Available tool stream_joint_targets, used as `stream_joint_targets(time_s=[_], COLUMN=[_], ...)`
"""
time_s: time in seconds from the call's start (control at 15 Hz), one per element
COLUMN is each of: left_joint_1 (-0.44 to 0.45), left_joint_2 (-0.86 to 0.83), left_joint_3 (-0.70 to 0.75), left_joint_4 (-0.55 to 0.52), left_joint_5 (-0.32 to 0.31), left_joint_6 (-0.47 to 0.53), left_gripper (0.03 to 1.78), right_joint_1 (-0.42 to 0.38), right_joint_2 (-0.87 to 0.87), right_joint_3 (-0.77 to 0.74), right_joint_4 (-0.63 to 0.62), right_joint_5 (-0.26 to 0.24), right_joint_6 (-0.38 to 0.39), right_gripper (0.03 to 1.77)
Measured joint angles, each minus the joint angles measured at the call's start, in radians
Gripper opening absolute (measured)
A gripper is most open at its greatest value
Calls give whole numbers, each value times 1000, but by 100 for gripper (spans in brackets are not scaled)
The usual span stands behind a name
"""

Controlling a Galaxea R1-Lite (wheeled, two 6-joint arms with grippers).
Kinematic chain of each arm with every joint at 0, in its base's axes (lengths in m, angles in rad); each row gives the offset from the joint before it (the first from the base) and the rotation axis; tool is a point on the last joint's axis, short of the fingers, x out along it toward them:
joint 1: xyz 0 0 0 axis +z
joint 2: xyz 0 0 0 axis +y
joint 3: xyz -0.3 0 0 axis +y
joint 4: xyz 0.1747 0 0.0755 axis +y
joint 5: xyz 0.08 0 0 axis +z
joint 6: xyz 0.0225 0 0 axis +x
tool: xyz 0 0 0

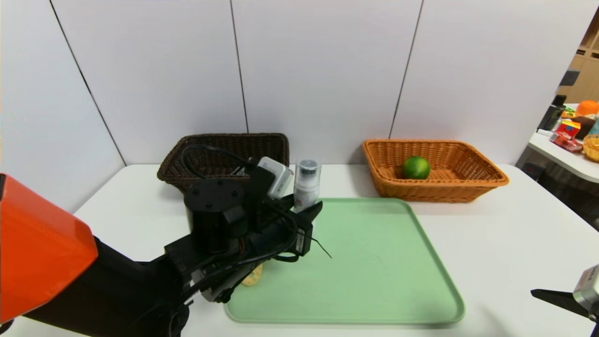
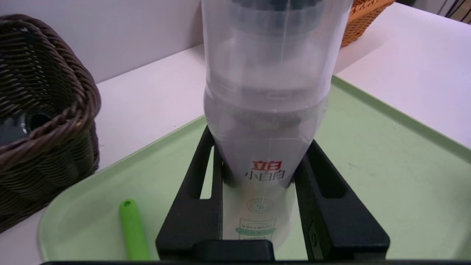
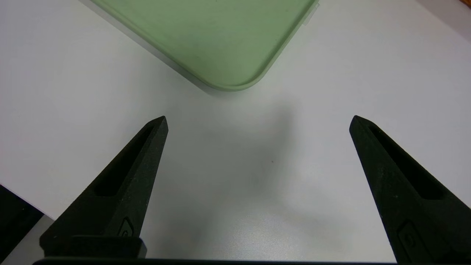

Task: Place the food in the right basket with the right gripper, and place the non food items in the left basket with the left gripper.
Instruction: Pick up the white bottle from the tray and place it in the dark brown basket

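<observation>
The left gripper [image 1: 306, 206] is clamping its jaws on the white bottle [image 1: 306, 183], upright above the green tray [image 1: 374, 262] beside the dark basket [image 1: 224, 154]. Only the left wrist view is showing a green stick [image 2: 133, 230] on the tray. The lime [image 1: 415, 167] is sitting in the orange basket [image 1: 435, 187]. The right gripper [image 3: 257, 121] is hovering over the worktop [image 3: 235, 176], jaws spread wide.

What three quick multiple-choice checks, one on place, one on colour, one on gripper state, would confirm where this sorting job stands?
1. Where is the lime?
A. In the orange basket
B. On the green tray
C. In the dark brown basket

2. What colour is the small stick lying on the tray?
A. Red
B. Green
C. Blue

3. What is the left gripper doing?
A. Open and empty
B. Shut on the lime
C. Shut on the white bottle

Answers: 1 A, the head view shows the lime inside the orange basket. 2 B, the left wrist view shows it bright green. 3 C, both fingers clamp the bottle's lower body.
</observation>
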State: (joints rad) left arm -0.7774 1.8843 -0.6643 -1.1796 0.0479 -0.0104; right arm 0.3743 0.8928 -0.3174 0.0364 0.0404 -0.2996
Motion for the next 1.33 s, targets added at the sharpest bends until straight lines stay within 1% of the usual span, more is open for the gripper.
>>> stream_joint_targets(time_s=[0.13,0.4,0.67,0.8,1.0,1.13,1.33], left_joint_1=[7,53,157,228,336,384,432], left_joint_2=[-38,-117,-174,-186,-187,-175,-139], left_joint_3=[6,13,-16,-56,-141,-200,-296], left_joint_4=[30,98,163,195,261,291,323], left_joint_5=[5,7,2,-6,-44,-55,-61], left_joint_6=[9,38,77,82,84,84,84], left_gripper=[58,58,58,58,58,58,58], right_joint_1=[1,6,9,9,9,9,9], right_joint_2=[2,3,3,2,1,1,-1], right_joint_3=[0,0,-1,-1,0,0,6], right_joint_4=[0,-1,-1,-1,-1,-1,-1], right_joint_5=[0,0,0,0,0,1,1], right_joint_6=[0,0,0,1,1,1,3], right_gripper=[170,170,170,170,170,170,170])
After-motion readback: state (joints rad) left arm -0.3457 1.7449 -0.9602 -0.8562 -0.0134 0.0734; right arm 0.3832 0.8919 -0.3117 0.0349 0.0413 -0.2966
